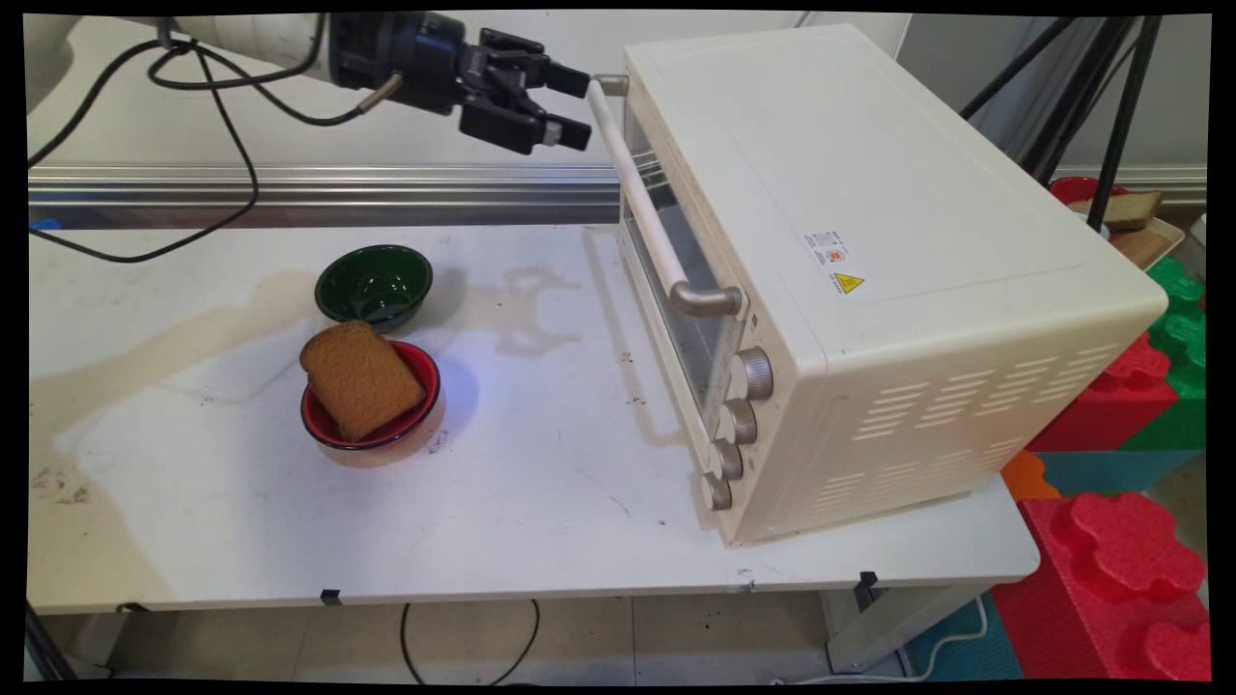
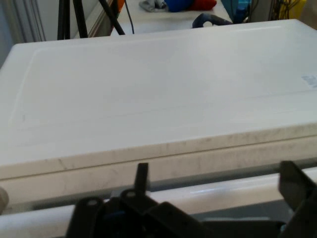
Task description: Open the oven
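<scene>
A cream toaster oven (image 1: 869,251) stands on the right of the white table (image 1: 541,502), its door shut and its long door handle (image 1: 637,193) facing left. My gripper (image 1: 577,104) hangs open high at the far end of that handle, fingertips just short of it. In the hand view the oven's top (image 2: 158,94) fills the picture, the handle (image 2: 208,191) runs across below it, and the two fingers (image 2: 142,177) stand apart with nothing between them. A slice of brown bread (image 1: 362,378) leans in a red bowl (image 1: 415,372), left of the oven. A green bowl (image 1: 374,283), empty, sits just behind it.
Red, green and blue foam blocks (image 1: 1120,521) are stacked off the table's right edge. A tripod's black legs (image 1: 1110,106) stand behind the oven, near a tray with another bread slice (image 1: 1125,209). Black cables (image 1: 222,125) hang from the arm over the table's far left.
</scene>
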Controlling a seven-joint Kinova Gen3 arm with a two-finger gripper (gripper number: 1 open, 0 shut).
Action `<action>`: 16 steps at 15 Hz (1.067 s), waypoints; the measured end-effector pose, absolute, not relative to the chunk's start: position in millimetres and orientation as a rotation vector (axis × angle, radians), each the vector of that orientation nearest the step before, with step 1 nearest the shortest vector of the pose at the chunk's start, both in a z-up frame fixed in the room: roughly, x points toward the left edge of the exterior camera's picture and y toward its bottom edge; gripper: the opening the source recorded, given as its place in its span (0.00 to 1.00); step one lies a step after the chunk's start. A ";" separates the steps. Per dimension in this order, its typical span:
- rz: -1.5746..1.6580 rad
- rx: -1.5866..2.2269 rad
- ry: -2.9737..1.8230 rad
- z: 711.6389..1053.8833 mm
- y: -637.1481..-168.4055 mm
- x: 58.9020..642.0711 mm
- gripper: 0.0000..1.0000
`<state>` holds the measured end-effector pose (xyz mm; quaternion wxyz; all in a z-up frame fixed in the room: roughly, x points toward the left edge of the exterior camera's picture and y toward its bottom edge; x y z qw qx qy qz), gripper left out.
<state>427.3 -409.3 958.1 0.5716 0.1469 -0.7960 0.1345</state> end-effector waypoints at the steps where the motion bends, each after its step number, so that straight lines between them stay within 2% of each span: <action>1: 0.317 0.346 -1.869 957.1 -412.7 424.0 1.00; 2: 0.318 0.345 -1.871 956.4 -415.8 421.2 0.00; 16: 0.321 0.326 -1.969 936.8 -442.7 392.7 0.00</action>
